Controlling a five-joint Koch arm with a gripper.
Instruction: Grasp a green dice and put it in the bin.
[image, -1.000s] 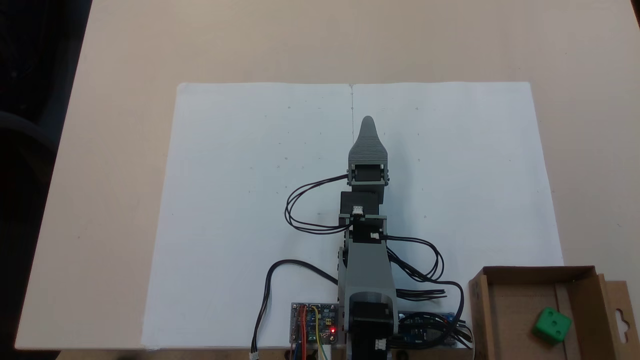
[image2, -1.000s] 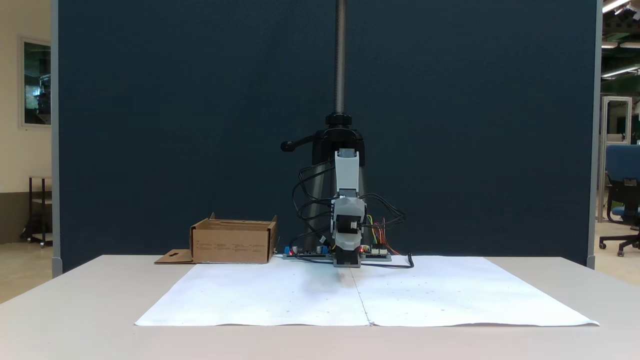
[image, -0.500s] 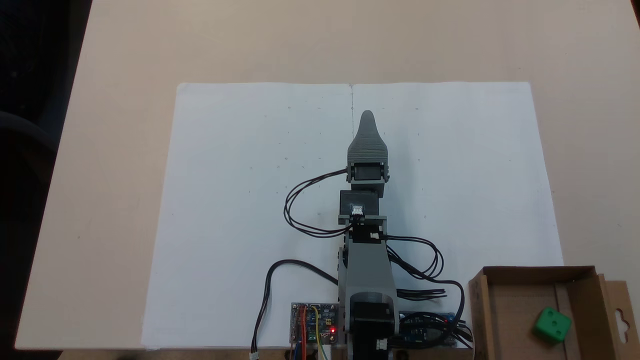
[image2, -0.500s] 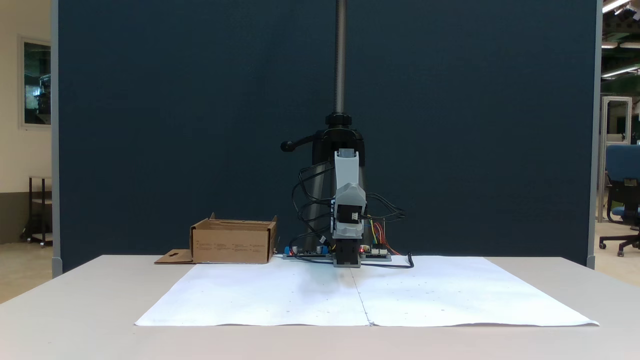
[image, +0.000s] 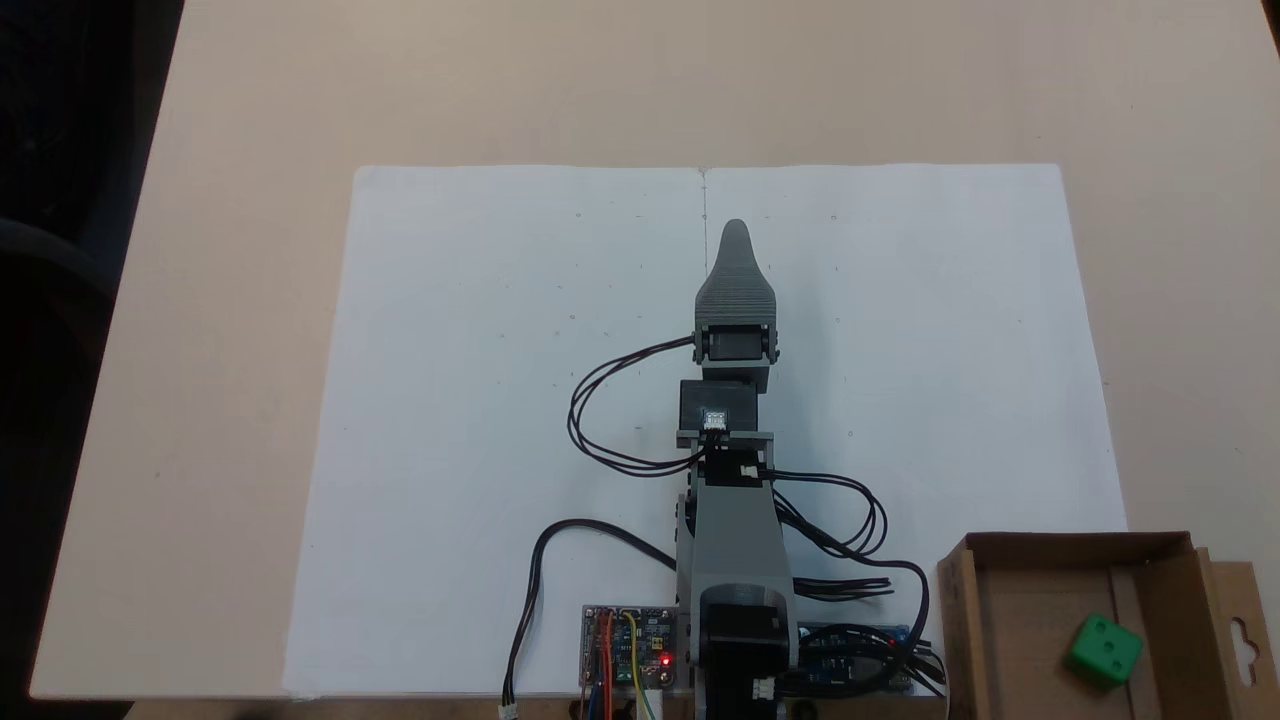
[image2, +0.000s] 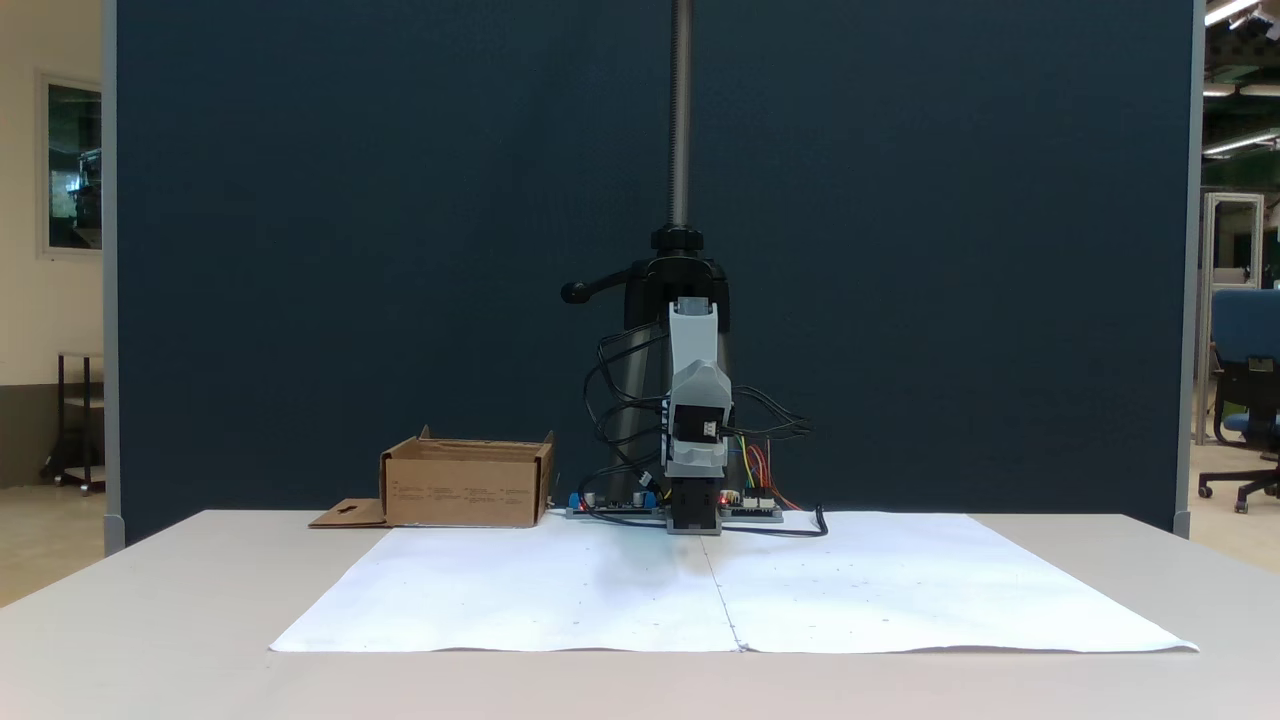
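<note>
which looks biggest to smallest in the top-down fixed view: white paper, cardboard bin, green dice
1. white paper
2. bin, partly cut off by the frame edge, yet clearly smaller than the paper
3. green dice, lying inside the bin

A beige tabletop (image: 250, 300) carries two white paper sheets (image: 480, 400) laid side by side, their edges meeting along a centre seam. Behind the tabletop stands a dark blue partition (image2: 350, 250). A blue office chair (image2: 1240, 370) sits far right.

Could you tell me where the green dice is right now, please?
The green dice lies inside the bin, at the bottom right of the fixed view from above, to the right of the arm's base and apart from the gripper.
</note>
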